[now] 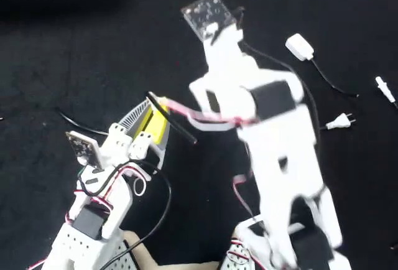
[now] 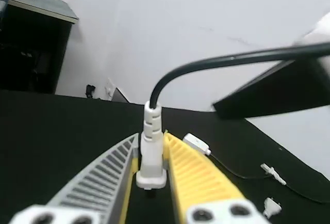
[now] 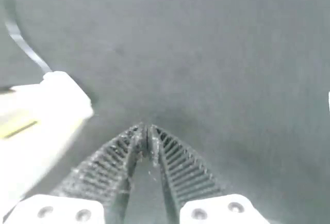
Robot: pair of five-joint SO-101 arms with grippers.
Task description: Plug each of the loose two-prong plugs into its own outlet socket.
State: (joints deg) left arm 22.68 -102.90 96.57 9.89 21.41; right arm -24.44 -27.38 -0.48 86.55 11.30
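A black cloth (image 1: 93,52) covers the table, with a white wall behind. A white two-prong plug (image 2: 151,157) on a black cable (image 2: 206,65) is clamped between the grey and yellow fingers of the left gripper (image 1: 149,105). The right gripper (image 3: 146,132) hangs over bare cloth, pressed shut on nothing. Further right lie a white socket block (image 1: 300,46) and two loose plugs (image 1: 339,121) (image 1: 385,88), well apart.

This looks like a robot lab or workroom. Two white plastic robot arms (image 1: 280,152) sit at a table with a black cloth (image 1: 74,52). Behind it is a bare white wall (image 2: 206,22) and what may be a dark desk (image 2: 31,53).
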